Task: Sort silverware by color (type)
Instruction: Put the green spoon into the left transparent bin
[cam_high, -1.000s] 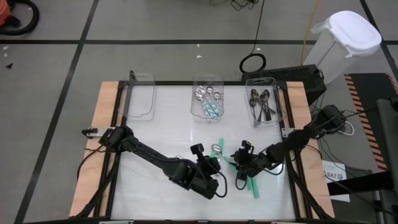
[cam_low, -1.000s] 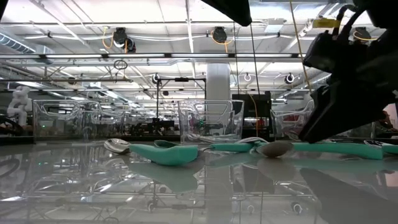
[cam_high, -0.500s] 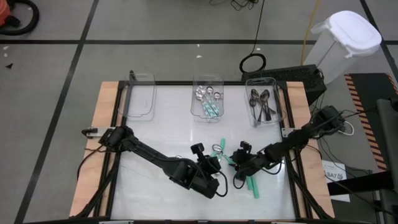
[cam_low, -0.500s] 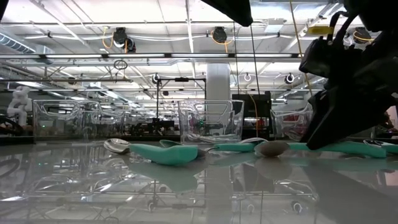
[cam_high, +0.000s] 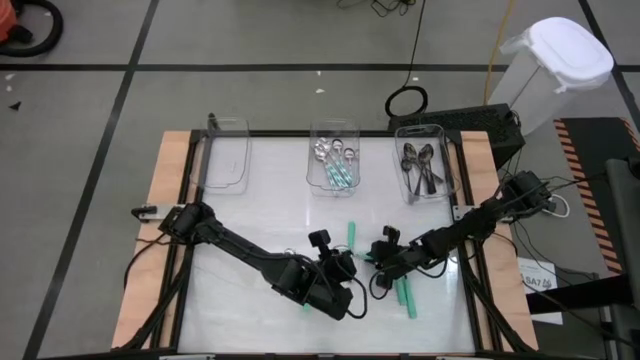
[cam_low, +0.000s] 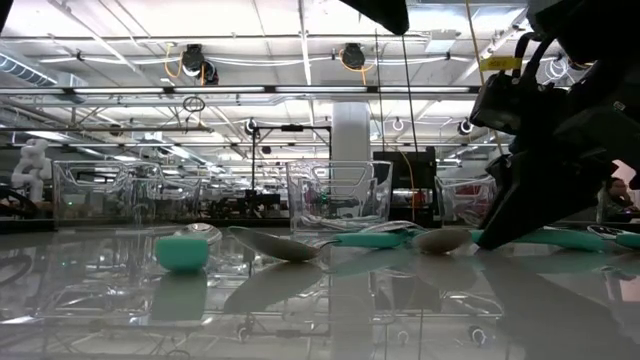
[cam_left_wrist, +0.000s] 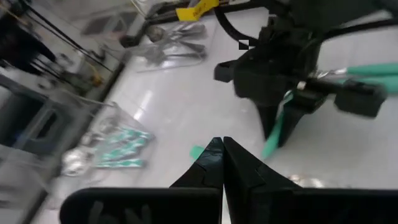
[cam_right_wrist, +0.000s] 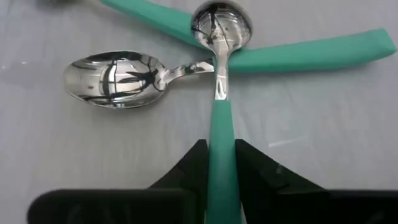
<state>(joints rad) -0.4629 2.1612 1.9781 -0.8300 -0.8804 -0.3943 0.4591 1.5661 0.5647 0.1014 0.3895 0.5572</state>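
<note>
the right hand (cam_right_wrist: 216, 163) is clenched on the handle of a teal-handled spoon (cam_right_wrist: 219, 93) lying on the table (cam_high: 270, 215), low among the loose spoons. both wrist views show the grip. the left hand (cam_left_wrist: 219, 163), fingers pressed together and holding nothing, hovers just beside it in the high view.

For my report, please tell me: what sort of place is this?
Probably a large robotics lab or workshop: a taped concrete floor surrounds the table, rows of ceiling lights hang over benches, and cables cross the floor.
</note>
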